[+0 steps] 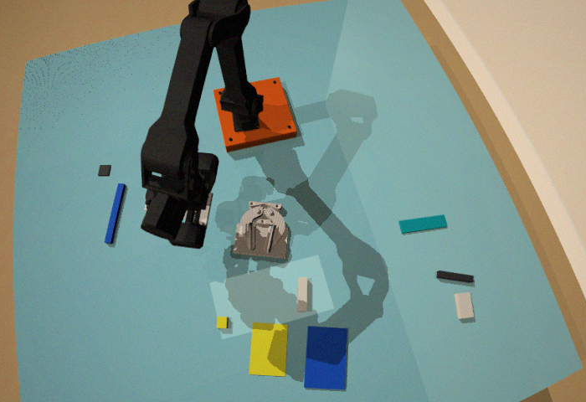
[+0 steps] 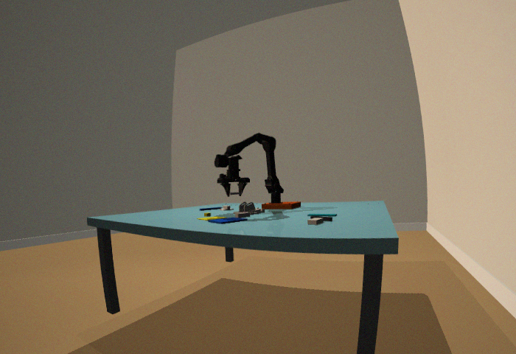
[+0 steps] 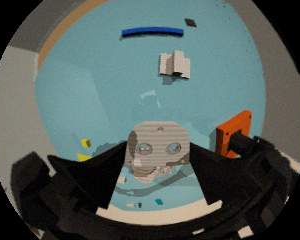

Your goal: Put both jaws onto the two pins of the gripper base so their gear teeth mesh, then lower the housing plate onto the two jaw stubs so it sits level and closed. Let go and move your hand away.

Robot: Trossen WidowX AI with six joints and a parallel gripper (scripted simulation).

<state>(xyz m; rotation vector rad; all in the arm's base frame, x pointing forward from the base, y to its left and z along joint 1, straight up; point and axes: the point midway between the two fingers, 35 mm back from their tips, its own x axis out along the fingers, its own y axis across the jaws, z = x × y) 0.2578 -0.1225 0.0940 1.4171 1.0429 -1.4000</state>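
Observation:
My gripper (image 2: 234, 193) (image 3: 157, 144) is shut on the light grey housing plate (image 1: 207, 210) (image 3: 158, 131), a flat plate with two large round holes, held between the fingertips high above the table. The gripper base (image 1: 260, 252) (image 2: 242, 214) stands on the table, right of the gripper in the top view. The left jaw (image 1: 250, 237) and the right jaw (image 1: 270, 238) are on the base, side by side, their rounded ends close together toward the orange block. Whether their teeth mesh is too small to tell. In the wrist view the held plate partly hides the base.
A ridged pale block (image 3: 175, 65) (image 2: 225, 207) stands beyond the plate, near a blue bar (image 1: 115, 213) (image 3: 152, 31). The arm stands on an orange block (image 1: 255, 137). A pale block (image 1: 302, 294), yellow cube (image 1: 222, 322), yellow sheet (image 1: 263, 350) and blue sheet (image 1: 326, 369) lie past the base.

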